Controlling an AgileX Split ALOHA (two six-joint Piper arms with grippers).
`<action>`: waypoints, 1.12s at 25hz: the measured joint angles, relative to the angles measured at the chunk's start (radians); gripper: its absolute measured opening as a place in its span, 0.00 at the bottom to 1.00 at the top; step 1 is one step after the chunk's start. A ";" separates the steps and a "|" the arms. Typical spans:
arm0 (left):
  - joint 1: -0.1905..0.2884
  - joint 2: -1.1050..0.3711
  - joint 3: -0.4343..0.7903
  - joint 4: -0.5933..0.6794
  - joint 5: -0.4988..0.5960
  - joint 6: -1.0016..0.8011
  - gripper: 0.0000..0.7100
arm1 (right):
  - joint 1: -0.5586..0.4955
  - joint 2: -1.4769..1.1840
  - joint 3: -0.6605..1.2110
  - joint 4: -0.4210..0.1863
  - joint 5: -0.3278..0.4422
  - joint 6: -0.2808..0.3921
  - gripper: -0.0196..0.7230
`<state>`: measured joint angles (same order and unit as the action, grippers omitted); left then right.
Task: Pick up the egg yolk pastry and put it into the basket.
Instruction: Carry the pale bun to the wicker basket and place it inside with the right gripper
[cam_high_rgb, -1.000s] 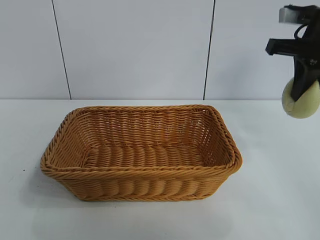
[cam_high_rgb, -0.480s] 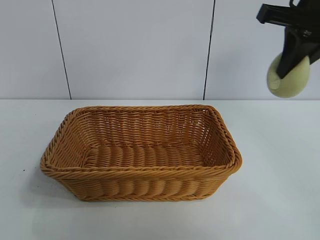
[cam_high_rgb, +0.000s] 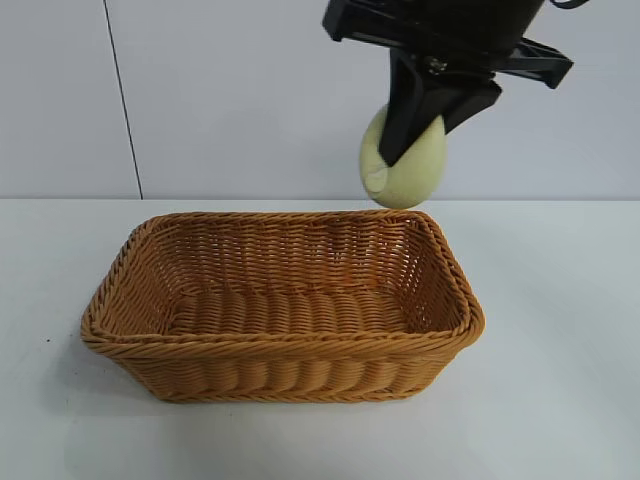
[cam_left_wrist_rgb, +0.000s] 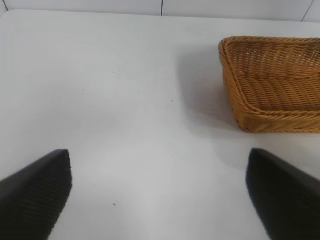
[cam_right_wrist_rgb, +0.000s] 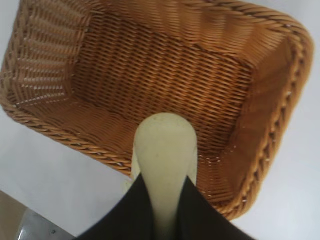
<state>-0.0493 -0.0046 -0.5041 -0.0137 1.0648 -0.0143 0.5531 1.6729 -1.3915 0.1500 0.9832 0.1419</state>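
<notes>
Egg yolk pastry (cam_high_rgb: 404, 165): pale yellow-cream dome, hanging in the air, pinched and squeezed narrow between the black fingers of the right gripper (cam_high_rgb: 412, 140). Clamped on the pastry, jaws nearly together; in the right wrist view the pastry (cam_right_wrist_rgb: 164, 150) bulging out past the fingertips. Not touching anything else.

Sitting above the near rim of the wicker basket (cam_high_rgb: 440, 245), toward its near right corner, clear of the weave. Whether directly over the rim or already inside its outline: cannot tell for sure from the exterior view. In the right wrist view, lying across the braided rim (cam_right_wrist_rgb: 107, 157), with the open interior beyond it.

Basket resting near the middle of the white table (cam_high_rgb: 560, 400), nothing visible inside.

Step in hand, as judged: carrying, pick-up done, placing not yet done.

Next move, as judged: bringing the pastry further in over the basket floor, lowering below rim level, then parting the fingers. Needing clearance from the sloping near wall; releasing over the rim risking a roll out onto the table. Soft, deformed item, so possibly clinging to a finger on release.

Left gripper (cam_left_wrist_rgb: 160, 200): parked over bare table off the basket's end, fingers spread wide, holding nothing.
</notes>
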 joint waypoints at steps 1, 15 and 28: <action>0.000 0.000 0.000 0.000 0.000 0.000 0.98 | 0.017 0.000 0.000 0.001 -0.012 0.008 0.05; 0.000 0.000 0.000 0.000 0.000 0.000 0.98 | 0.065 0.135 -0.003 0.007 -0.236 0.062 0.05; 0.000 0.000 0.000 0.000 0.000 0.000 0.98 | 0.065 0.368 -0.003 0.007 -0.385 0.062 0.06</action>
<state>-0.0493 -0.0046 -0.5041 -0.0137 1.0648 -0.0143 0.6177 2.0413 -1.3940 0.1571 0.5979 0.2041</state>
